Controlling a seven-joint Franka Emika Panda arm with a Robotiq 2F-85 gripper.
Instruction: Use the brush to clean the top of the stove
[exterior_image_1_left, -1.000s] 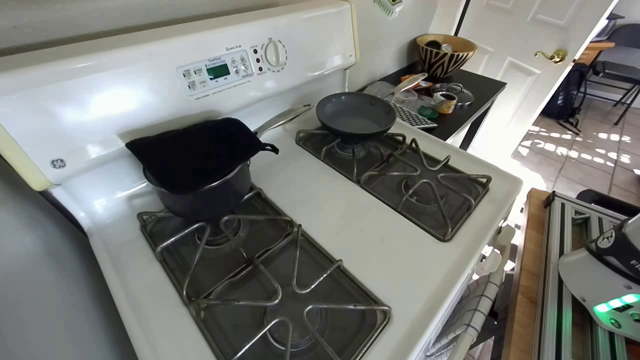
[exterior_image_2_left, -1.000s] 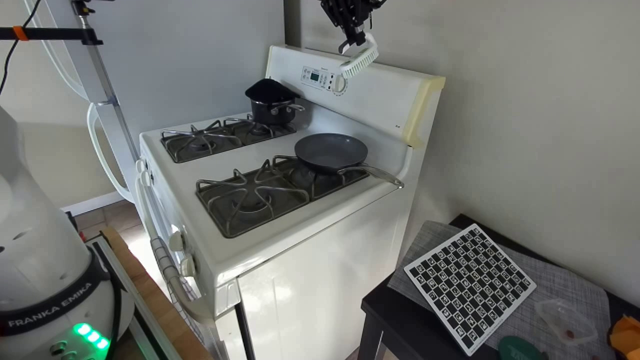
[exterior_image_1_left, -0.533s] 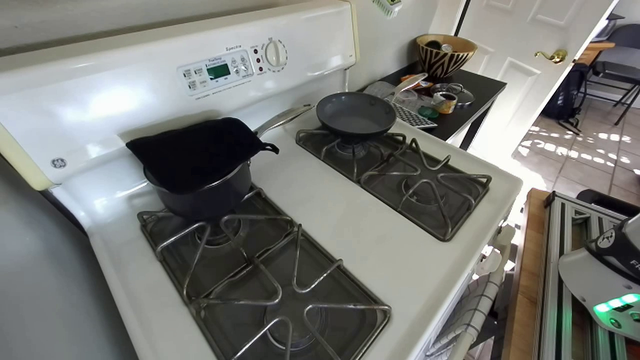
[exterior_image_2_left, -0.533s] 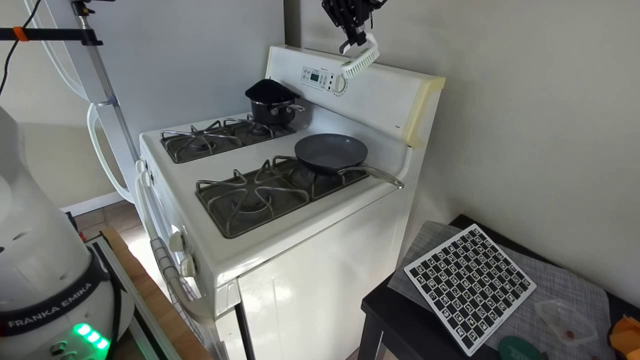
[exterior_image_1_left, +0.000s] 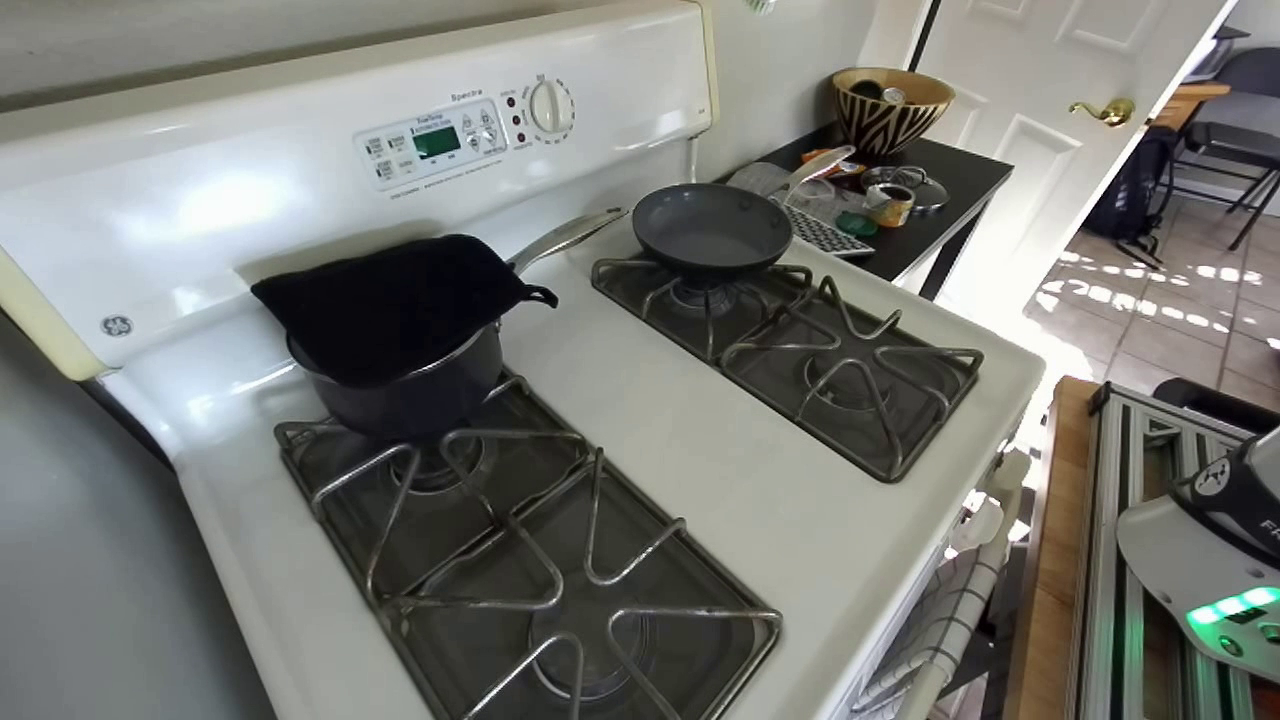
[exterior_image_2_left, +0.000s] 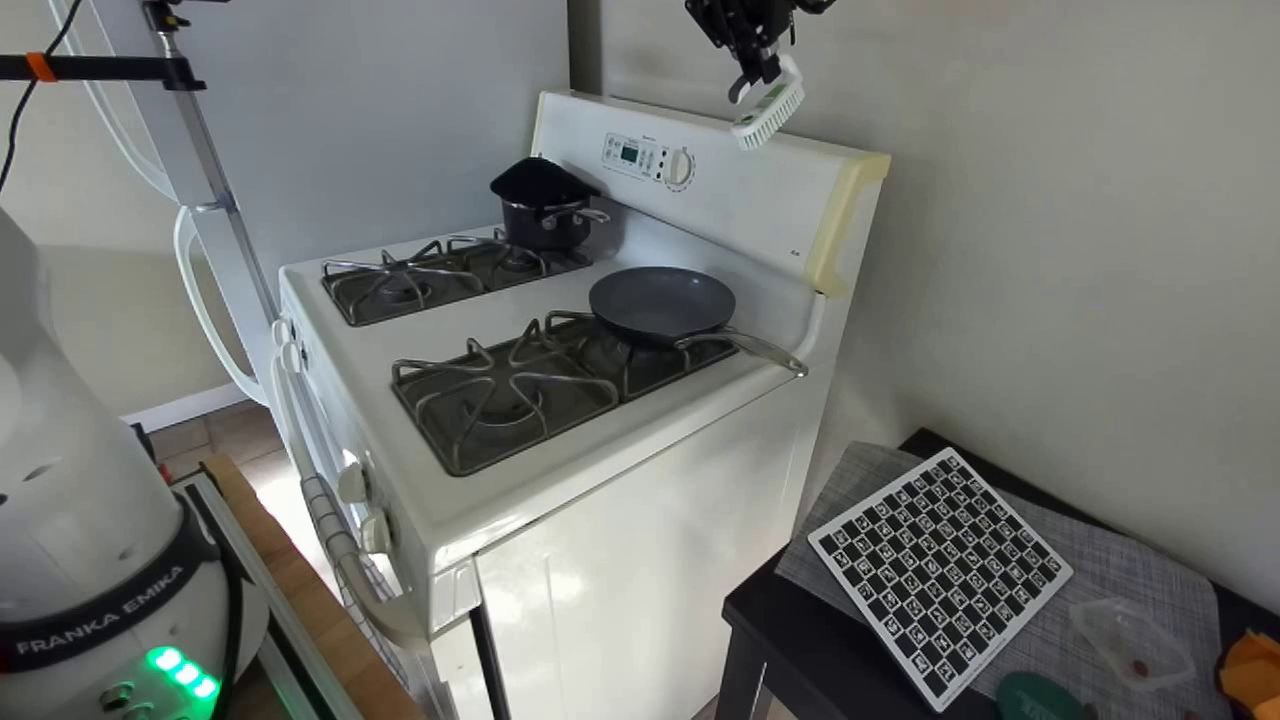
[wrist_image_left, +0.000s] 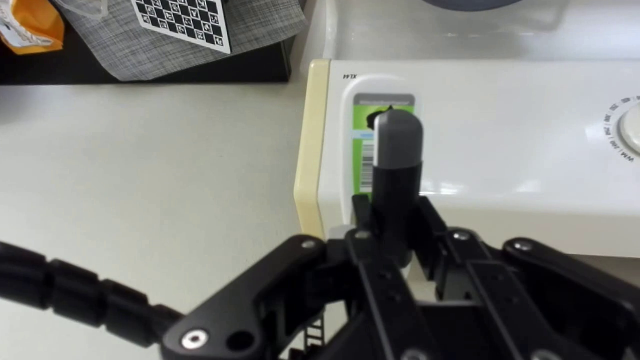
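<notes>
My gripper (exterior_image_2_left: 757, 72) hangs high over the back panel of the stove (exterior_image_2_left: 450, 328), shut on the brush (exterior_image_2_left: 772, 108). White, with pale bristles facing down, the brush is tilted and touches nothing below it. In the wrist view a black and grey finger of the gripper (wrist_image_left: 395, 215) hides part of it, and a green label shows on the brush's back. Only a sliver of the brush (exterior_image_1_left: 762, 5) enters an exterior view at its top edge. The white stove (exterior_image_1_left: 680, 450) carries black grates on both sides.
A dark pot (exterior_image_1_left: 400, 395) topped by a black cloth (exterior_image_1_left: 390, 305) sits on a rear burner. On the other rear burner is a frying pan (exterior_image_2_left: 662, 300), handle jutting over the side. Beside the stove stands a black table (exterior_image_2_left: 750, 610) bearing a checkered board (exterior_image_2_left: 940, 575).
Over the last half second the gripper and brush have shifted right and slightly up in an exterior view. In the exterior view from across, the brush has mostly left the top edge.
</notes>
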